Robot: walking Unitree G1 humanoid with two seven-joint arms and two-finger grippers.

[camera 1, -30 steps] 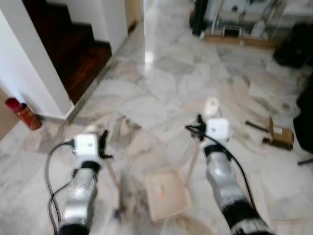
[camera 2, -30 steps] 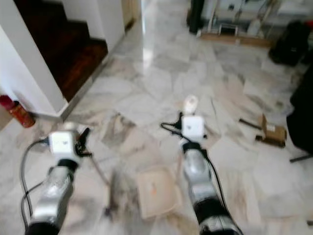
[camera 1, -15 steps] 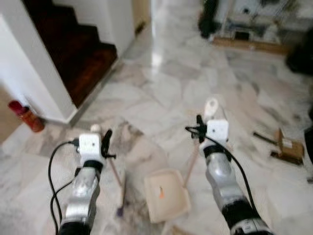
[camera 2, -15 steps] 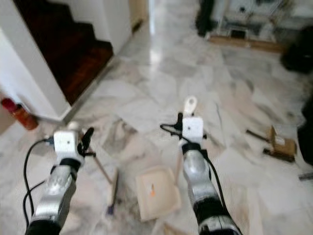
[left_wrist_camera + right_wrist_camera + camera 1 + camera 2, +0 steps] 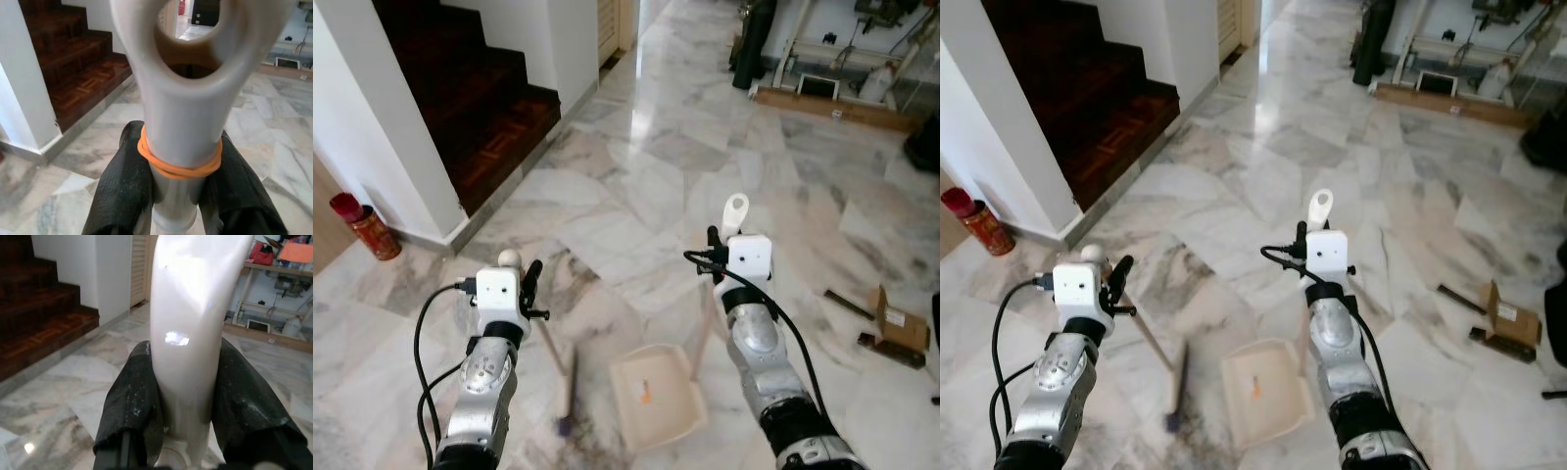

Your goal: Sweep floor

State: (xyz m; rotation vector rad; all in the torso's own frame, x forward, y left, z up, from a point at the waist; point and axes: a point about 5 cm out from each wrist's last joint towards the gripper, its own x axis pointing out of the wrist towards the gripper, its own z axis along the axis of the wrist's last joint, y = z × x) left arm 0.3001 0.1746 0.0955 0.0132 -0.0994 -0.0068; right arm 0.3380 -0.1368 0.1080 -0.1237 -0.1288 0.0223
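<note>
Looking down from the head cameras, both silver arms reach out over a grey-veined marble floor (image 5: pixel 636 166). The left gripper (image 5: pixel 521 284) holds the top of a broom handle (image 5: pixel 551 348) that slants down to a blurred broom head (image 5: pixel 568 397) on the floor. The right gripper (image 5: pixel 717 257) holds the upright handle of a cream dustpan (image 5: pixel 656 397), whose pan lies flat just beside the broom head, with a small orange scrap (image 5: pixel 646 397) inside. Dark wooden stairs (image 5: pixel 480 108) rise at the left beside a white wall, a red canister (image 5: pixel 364 227) at its foot; a cardboard box (image 5: pixel 898 323) lies off to the right. Seen from the left wrist, two black fingers (image 5: pixel 122 191) are clamped on the pale handle below an orange rubber band (image 5: pixel 178 164). Seen from the right wrist, both black fingers (image 5: pixel 134 406) press tight against the glossy dustpan handle (image 5: pixel 188 333).
</note>
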